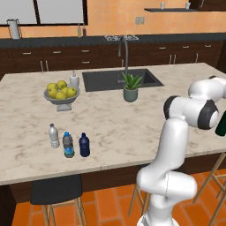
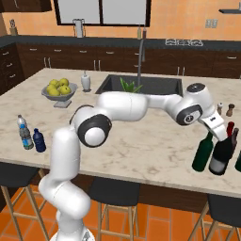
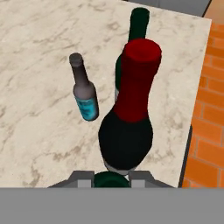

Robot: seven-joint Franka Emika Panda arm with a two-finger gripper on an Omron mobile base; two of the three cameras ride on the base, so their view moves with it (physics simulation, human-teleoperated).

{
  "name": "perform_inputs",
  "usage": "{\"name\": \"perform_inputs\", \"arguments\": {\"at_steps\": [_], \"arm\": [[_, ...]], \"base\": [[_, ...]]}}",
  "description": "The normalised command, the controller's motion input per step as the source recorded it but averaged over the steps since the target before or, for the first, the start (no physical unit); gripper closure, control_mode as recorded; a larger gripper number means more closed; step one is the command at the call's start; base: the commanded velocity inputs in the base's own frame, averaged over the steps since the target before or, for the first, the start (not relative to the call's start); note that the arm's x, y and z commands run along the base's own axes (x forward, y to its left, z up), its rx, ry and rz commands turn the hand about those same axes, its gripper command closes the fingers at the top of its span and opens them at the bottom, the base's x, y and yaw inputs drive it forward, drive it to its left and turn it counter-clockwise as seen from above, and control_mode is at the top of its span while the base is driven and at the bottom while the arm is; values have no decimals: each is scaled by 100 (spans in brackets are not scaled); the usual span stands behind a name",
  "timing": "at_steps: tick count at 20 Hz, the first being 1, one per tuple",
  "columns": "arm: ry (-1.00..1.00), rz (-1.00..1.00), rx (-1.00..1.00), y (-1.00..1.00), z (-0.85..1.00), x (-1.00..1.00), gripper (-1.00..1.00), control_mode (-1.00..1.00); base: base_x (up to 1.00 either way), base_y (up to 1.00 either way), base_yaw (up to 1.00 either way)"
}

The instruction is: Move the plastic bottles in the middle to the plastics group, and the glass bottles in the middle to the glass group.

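The gripper (image 2: 217,133) is closed on the neck of a dark green wine bottle (image 2: 204,153), which stands upright at the right end of the island counter (image 1: 132,128), just beside the near-black wine bottle with the red neck (image 2: 222,155). Far to the left near the front edge, the navy bottle (image 1: 84,145) stands just beside the grey bottle (image 1: 68,145) and the clear bottle (image 1: 54,136).

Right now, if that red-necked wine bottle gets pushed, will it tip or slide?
The red-necked wine bottle is tall on a narrow base, so a high push would likely tip it. It looks like glass: probably heavy and breakable. The green bottle close behind might get knocked too.
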Motion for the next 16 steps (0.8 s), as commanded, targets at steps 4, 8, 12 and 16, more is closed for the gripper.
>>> {"name": "perform_inputs", "arguments": {"at_steps": [4, 8, 12, 16], "arm": [[-3, 0, -6, 11, -28, 0, 100, -100], [0, 0, -2, 0, -24, 0, 100, -100], [0, 0, -1, 2, -8, -2, 100, -100], [0, 0, 0, 3, 0, 0, -100, -100]], "base": [[0, 0, 0], [0, 0, 0], [0, 0, 0], [0, 0, 0]]}}
